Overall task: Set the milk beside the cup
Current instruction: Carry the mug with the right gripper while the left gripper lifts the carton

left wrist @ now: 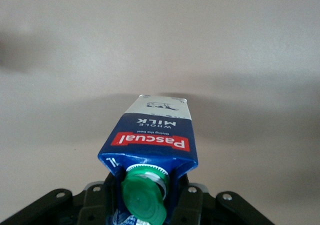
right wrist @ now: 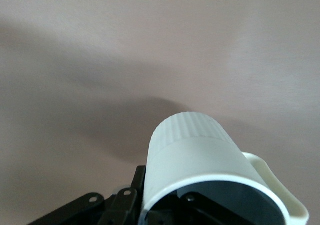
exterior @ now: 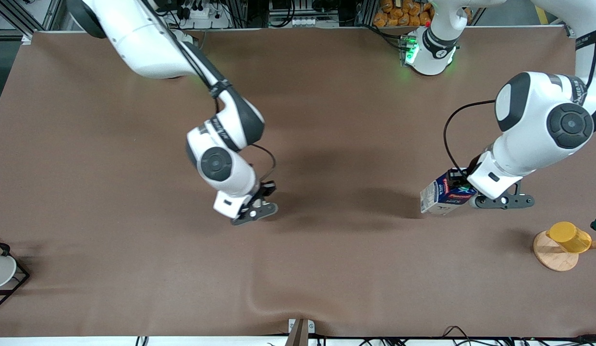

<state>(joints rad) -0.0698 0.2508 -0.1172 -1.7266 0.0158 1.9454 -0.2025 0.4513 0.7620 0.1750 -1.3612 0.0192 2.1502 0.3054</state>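
The milk (exterior: pixel 439 194), a dark blue carton with a green cap and a red label strip, hangs tilted over the table toward the left arm's end. My left gripper (exterior: pixel 455 188) is shut on it. In the left wrist view the milk (left wrist: pixel 152 130) points away from the camera, and the left gripper (left wrist: pixel 145 197) clamps its gabled top on both sides of the cap. The cup (right wrist: pixel 195 155), a pale ribbed mug with a handle, shows in the right wrist view. My right gripper (right wrist: pixel 165 192) is shut on its wall at the rim. In the front view the right gripper (exterior: pixel 259 199) is over the table's middle and the hand hides the cup.
A yellow cup (exterior: pixel 569 236) on a round wooden base (exterior: pixel 552 254) stands near the left arm's end. A white cup (exterior: pixel 0 270) in a black wire rack (exterior: pixel 17 283) sits at the right arm's end. The brown cloth has a wrinkle (exterior: pixel 264 298) near the front edge.
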